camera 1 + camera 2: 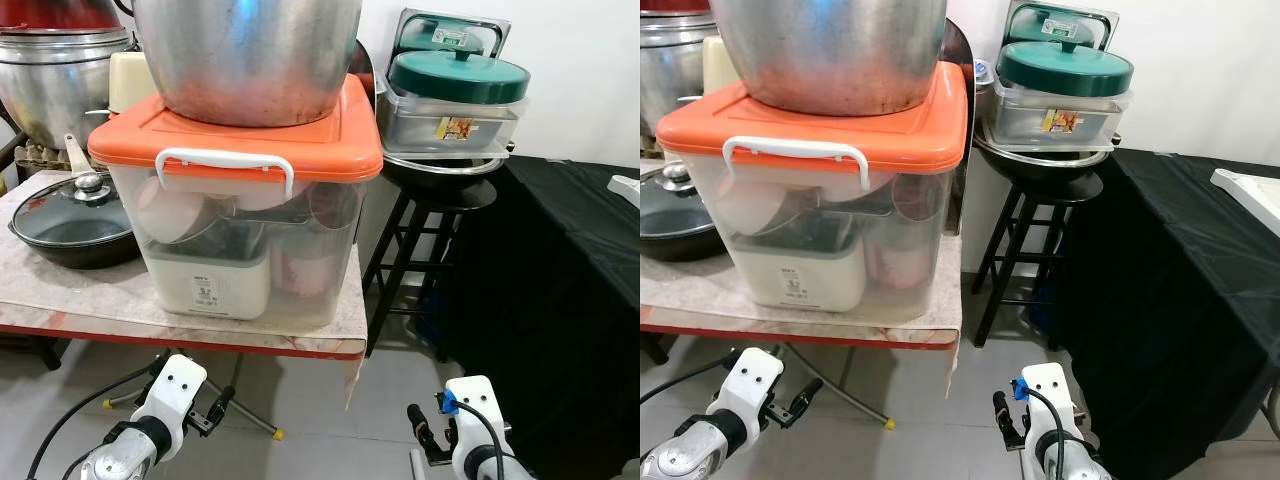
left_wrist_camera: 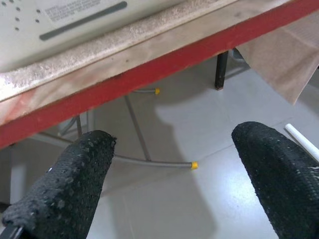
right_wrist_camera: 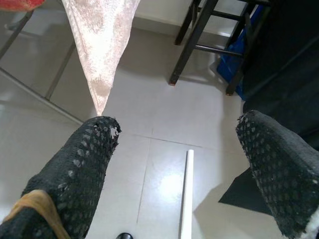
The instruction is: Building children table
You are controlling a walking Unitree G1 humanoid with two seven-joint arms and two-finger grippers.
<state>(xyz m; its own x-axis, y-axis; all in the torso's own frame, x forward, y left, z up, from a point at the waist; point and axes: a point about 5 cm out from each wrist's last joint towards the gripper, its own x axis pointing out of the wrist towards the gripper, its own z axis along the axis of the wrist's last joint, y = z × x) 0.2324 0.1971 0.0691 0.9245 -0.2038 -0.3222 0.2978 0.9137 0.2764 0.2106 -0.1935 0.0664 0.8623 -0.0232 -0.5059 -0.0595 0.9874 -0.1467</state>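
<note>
Ahead of both claws, up above them, stands a red-edged table (image 1: 200, 340) loaded with kitchen stuff, not children-table parts. You hold the left claw (image 2: 169, 174) low under its edge, fingers (image 2: 65, 189) spread wide, nothing between them; same for the right claw (image 3: 174, 164), fingers parted and empty over floor tiles. Probably both hang low because nothing is being handled yet. Task parts: the likely candidates are a white rod (image 3: 185, 194) on the floor just beyond the right claw and a white panel on the black-draped table, a judgement only. You can't tell if they belong to the build.

Above the left claw: an orange-lid bin (image 1: 240, 200) with a steel basin (image 1: 250, 55) on top, a lidded pan (image 1: 75, 220) beside it. A cloth corner (image 3: 102, 45) hangs off the table edge ahead of the right claw. Beyond the right claw: a black stool (image 1: 420, 250) carrying stacked trays (image 1: 450, 110), and black drape (image 1: 560, 300) alongside. The table edge and its thin legs (image 2: 149, 162) block the left claw's forward reach.
</note>
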